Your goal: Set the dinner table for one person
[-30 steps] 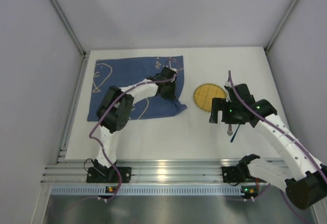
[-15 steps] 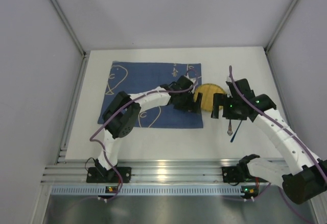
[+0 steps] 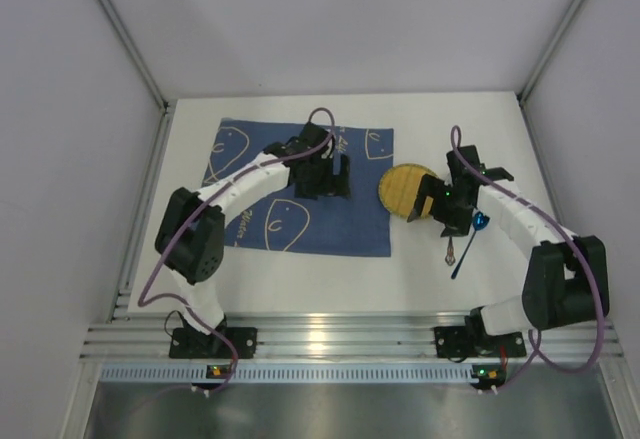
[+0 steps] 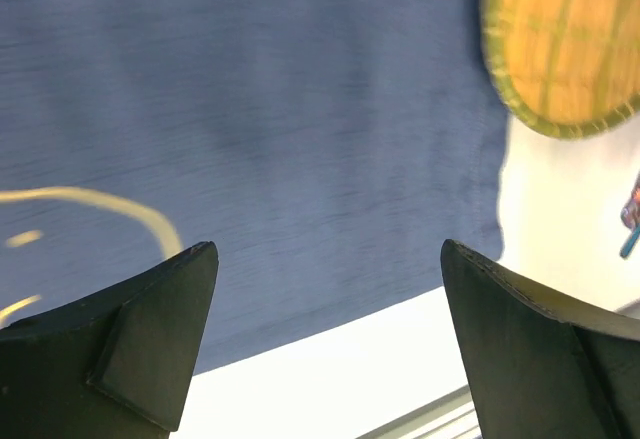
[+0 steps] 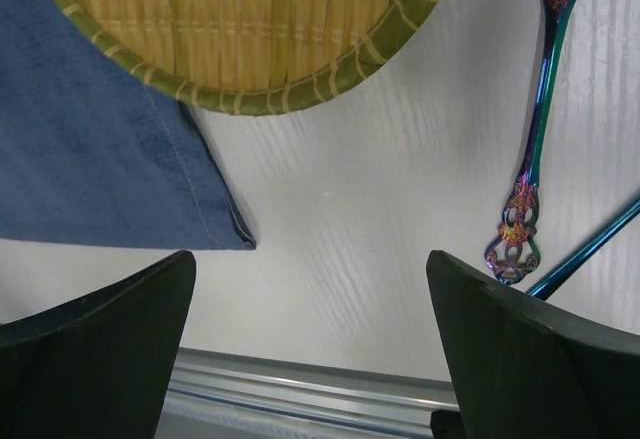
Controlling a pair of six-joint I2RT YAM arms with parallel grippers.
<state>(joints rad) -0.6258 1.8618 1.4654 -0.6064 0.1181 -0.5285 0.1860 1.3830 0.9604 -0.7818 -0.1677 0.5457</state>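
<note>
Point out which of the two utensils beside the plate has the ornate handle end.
The iridescent utensil nearer the yellow plate: its handle ends in scrolled openwork. The other utensil shows only a plain, thin teal stem.

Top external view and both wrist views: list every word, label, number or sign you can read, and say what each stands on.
No text can be read clearly in any view.
Blue cloth mat: pale line doodles, loops and face-like shapes, and cursive lettering; too small to read clearly.
Yellow woven plate: no marking.
Iridescent cutlery handle: ornament only, no lettering.
Dinner table: plain white, unmarked.
</note>
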